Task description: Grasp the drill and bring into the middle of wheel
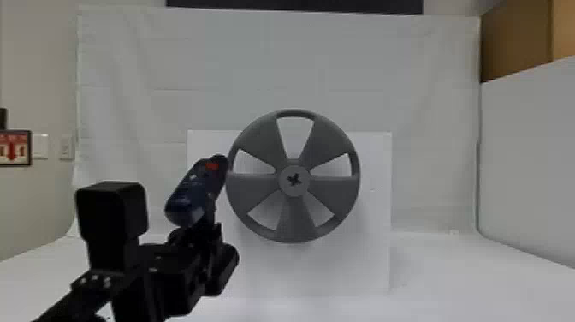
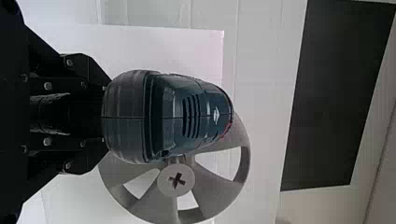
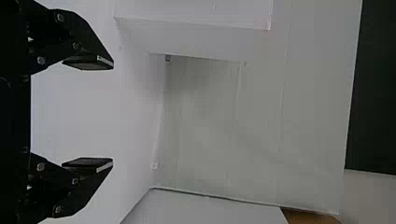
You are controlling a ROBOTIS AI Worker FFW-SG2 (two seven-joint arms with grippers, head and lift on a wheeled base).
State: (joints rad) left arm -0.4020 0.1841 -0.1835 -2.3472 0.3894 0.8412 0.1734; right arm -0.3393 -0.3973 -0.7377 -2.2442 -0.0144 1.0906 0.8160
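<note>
In the head view my left gripper (image 1: 205, 235) is shut on the blue drill (image 1: 188, 197), whose front end points up and right at the left rim of the grey wheel (image 1: 256, 184). The wheel stands upright, with a cross-shaped recess in its hub. In the left wrist view the drill (image 2: 191, 112) lies in front of part of the wheel (image 2: 215, 186), and its body hides the fingertips of the left gripper (image 2: 100, 114). The right gripper (image 3: 112, 114) is open in the right wrist view, with nothing between its fingers.
A white box-like stand (image 1: 372, 188) is behind the wheel, on a white table (image 1: 449, 274). White sheeting hangs at the back. A white panel (image 1: 530, 150) borders the right side, with brown boxes (image 1: 513, 43) above it.
</note>
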